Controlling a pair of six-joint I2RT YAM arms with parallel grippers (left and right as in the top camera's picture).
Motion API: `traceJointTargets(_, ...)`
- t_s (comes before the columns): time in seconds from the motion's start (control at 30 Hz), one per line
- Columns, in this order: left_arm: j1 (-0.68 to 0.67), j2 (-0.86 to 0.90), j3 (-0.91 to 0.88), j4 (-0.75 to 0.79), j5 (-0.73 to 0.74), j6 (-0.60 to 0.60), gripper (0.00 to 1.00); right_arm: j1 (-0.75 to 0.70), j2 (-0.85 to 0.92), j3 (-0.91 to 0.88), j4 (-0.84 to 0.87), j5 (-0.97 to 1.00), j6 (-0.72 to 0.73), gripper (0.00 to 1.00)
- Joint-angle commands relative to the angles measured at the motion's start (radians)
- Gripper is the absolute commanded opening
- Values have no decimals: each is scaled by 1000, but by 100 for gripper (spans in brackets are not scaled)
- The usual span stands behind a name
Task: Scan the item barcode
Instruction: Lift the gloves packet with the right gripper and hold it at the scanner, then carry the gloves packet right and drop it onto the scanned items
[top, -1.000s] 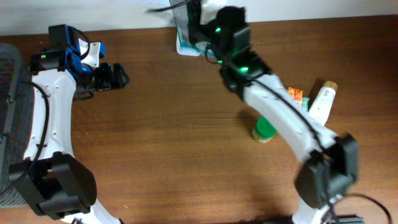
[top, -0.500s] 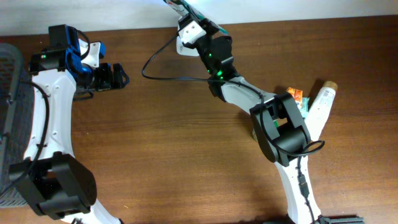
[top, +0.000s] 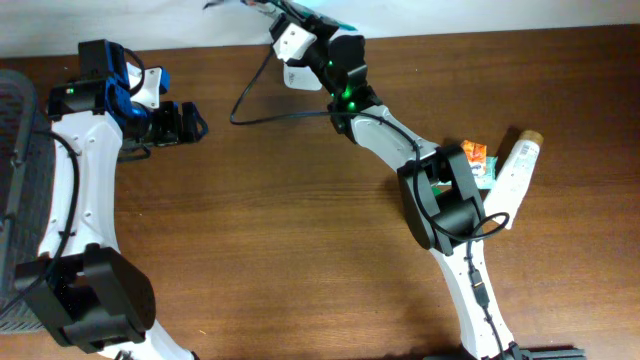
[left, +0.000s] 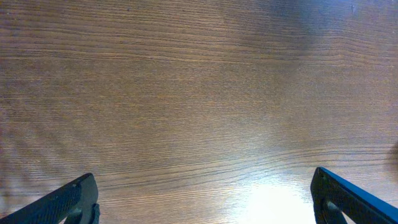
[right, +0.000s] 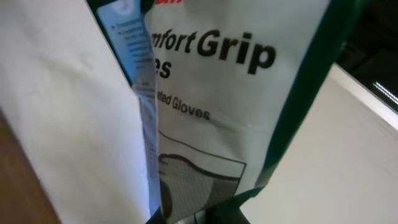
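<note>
Glove pack (right: 236, 93) aloft at bench (left: 199, 93) far edge, its lower end pinched in clenched right tool (right: 186, 216). Left tool (left: 211, 202) spread wide, empty. Pack likely light, floppy, slick; grip flat seam.

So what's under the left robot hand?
Just bare brown table shows below the left gripper, which is open. The wood right beneath its fingers is clear.
</note>
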Motion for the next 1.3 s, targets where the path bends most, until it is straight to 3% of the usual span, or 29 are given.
traceJointTargets(0.0, 2, 0, 6, -1, 4, 2, 99, -2, 17, 26, 3, -31, -29, 4)
traceJointTargets(0.37, 2, 0, 6, -1, 4, 2, 100, 0, 3, 26, 4, -46, -8, 4)
traceJointTargets(0.53, 2, 0, 6, -1, 4, 2, 99, -42, -97, 26, -45, -46, 285, 4)
traceJointTargets(0.63, 2, 0, 6, -1, 4, 2, 99, -85, -224, 26, -261, -47, 427, 4)
traceJointTargets(0.83, 2, 0, 6, -1, 4, 2, 99, -123, -459, 26, -873, -97, 496, 4)
traceJointTargets(1.03, 2, 0, 6, -1, 4, 2, 99, -200, -632, 26, -1411, -95, 765, 4)
traceJointTargets(1.27, 2, 0, 6, -1, 4, 2, 99, -444, -674, 26, -1934, -94, 781, 4)
